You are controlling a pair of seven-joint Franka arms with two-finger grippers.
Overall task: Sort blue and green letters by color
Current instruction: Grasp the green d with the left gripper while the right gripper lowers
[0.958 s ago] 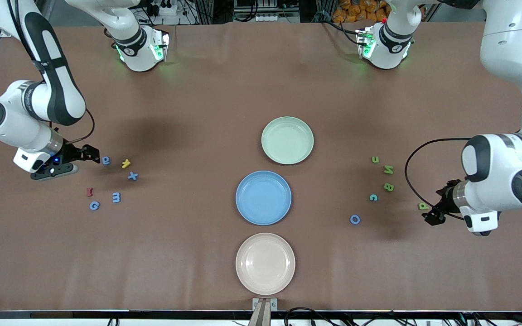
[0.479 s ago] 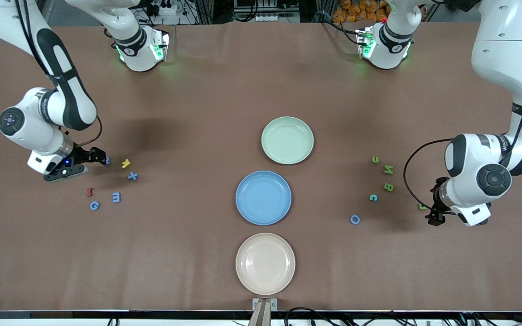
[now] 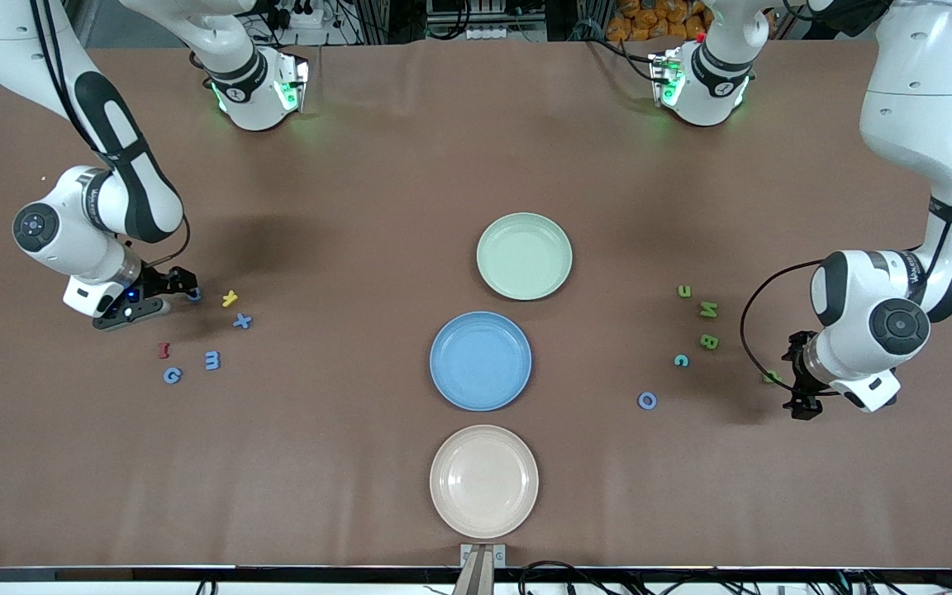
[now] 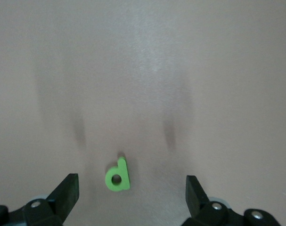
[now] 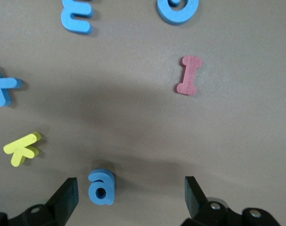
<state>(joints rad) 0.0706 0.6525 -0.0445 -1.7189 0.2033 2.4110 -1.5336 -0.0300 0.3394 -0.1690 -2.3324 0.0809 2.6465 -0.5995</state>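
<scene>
Green plate [image 3: 524,255], blue plate [image 3: 480,360], beige plate [image 3: 483,480]; yellow letter [image 3: 230,298], red letter [image 3: 164,350]

You can count six blue letters [image 3: 212,360], four green letters [image 3: 708,310], one yellow letter [image 3: 230,298] and one red letter [image 3: 164,350]. You also have three plates [image 3: 480,361]: one green, one blue, one beige.

A robotics lab is being shown: two white arms are being run from bases bolted to a brown-covered table [image 3: 377,165], with cables and power strips [image 3: 298,15] being kept along its edge.
</scene>
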